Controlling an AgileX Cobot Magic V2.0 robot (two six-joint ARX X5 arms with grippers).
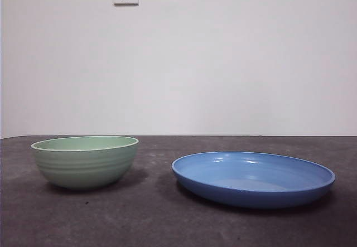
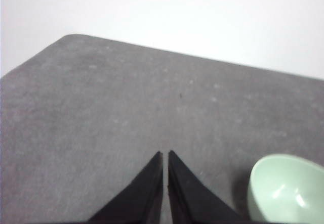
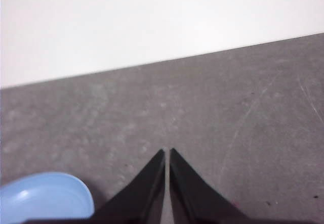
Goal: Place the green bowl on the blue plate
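Mint-green and ridged round its outside, the green bowl [image 1: 85, 161] sits upright, mouth up, on the dark grey matte table [image 1: 145, 219], apart from the glossy, shallow blue plate [image 1: 254, 178] lying flat beside it. Left gripper [image 2: 165, 153] and right gripper [image 3: 167, 150] are both clenched, holding nothing, over bare tabletop.

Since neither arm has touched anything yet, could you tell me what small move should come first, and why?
Probably open the left pincer and bring it toward the green bowl: its jaws are shut and empty, the bowl shows in its wrist view, and the bowl stands on the table apart from the blue plate.
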